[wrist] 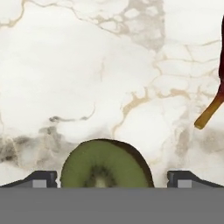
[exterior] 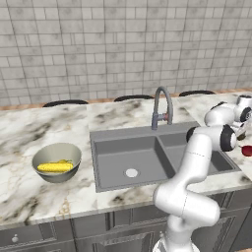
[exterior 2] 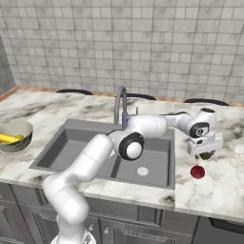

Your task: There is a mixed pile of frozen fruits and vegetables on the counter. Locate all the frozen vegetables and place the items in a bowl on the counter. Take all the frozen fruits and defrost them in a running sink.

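Where marble veins run: round green-fleshed kiwi half (wrist: 105,164)

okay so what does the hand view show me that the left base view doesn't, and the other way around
Hand view alone: the cut green face of the halved kiwi, lying between the wide-open jaws, plus the yellowish stem of the dark red fruit.

Left base view alone: the sink with its faucet, and the bowl holding the corn cob.

Shared: the marble counter and the dark red fruit at the frame's right edge.
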Available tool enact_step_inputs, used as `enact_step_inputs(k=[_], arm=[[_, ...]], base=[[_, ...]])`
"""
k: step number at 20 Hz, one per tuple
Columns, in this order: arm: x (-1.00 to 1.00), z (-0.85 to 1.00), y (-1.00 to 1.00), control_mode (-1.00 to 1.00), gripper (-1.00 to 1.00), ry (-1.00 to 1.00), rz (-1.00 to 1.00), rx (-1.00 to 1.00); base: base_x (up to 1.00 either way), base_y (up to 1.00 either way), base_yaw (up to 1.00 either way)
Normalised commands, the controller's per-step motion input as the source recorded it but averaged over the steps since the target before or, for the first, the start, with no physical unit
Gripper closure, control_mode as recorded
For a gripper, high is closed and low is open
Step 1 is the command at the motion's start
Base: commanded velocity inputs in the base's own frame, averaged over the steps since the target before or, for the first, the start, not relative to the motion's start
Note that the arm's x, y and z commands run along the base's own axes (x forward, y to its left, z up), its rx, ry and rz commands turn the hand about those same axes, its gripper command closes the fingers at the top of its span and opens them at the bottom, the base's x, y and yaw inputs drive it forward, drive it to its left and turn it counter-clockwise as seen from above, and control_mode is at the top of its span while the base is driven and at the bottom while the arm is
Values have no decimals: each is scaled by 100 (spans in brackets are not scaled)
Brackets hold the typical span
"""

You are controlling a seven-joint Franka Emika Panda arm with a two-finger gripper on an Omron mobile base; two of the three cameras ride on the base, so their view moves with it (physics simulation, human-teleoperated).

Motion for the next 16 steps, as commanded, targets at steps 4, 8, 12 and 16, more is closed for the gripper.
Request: enact_step_inputs(k=[4,8,12,16], arm=[[5,-36,1,-100,100,0,0,3],[0,-18,7,-100,100,0,-2,2],[-23,11,13,-100,100,2,-9,12],[-53,41,45,-100,100,11,-4,20]], base=[[0,0,0],[0,0,0],[0,0,0],[0,0,0]])
